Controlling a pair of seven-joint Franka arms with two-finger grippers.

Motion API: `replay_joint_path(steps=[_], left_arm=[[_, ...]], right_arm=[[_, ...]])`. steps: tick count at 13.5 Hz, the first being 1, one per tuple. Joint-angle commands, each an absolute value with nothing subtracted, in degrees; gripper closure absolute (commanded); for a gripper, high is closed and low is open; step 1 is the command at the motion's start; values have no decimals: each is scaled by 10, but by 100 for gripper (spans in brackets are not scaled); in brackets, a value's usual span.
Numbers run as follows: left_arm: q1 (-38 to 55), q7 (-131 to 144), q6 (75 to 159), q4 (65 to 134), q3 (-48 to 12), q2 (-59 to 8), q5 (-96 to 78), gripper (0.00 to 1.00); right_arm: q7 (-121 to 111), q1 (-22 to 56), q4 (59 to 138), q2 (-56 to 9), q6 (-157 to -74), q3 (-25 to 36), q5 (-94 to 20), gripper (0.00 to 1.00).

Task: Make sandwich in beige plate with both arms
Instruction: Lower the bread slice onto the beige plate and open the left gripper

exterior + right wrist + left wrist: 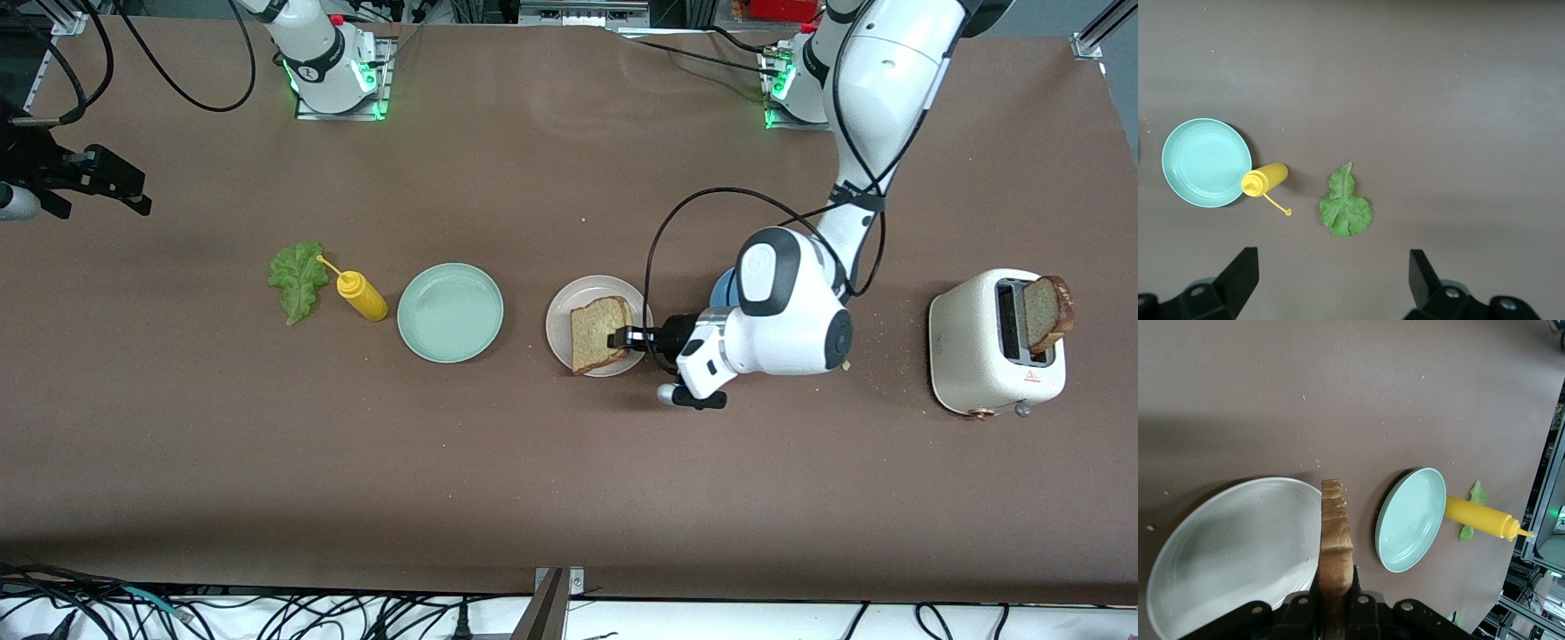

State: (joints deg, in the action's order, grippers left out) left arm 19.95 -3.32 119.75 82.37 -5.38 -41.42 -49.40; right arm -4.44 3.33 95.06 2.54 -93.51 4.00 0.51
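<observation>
One bread slice [599,334] clamped in left tool [620,338], over beige plate [569,302]; right tool [1331,277] spread.

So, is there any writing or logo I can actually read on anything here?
Toaster: a small red triangle mark with a line of print under it, too small to read.
Right arm's base: a round dark emblem, unreadable.
Nothing else shows any lettering.
</observation>
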Motion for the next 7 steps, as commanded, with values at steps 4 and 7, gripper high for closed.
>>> replay_joint_path(steps=[4, 7], left_arm=[[224, -31, 1201, 833, -45, -421, -507, 100], [224, -34, 1199, 838, -45, -421, -504, 100]], right_arm=[[-43, 33, 944, 27, -926, 41, 4, 0], [-44, 33, 944, 27, -926, 41, 3, 0]])
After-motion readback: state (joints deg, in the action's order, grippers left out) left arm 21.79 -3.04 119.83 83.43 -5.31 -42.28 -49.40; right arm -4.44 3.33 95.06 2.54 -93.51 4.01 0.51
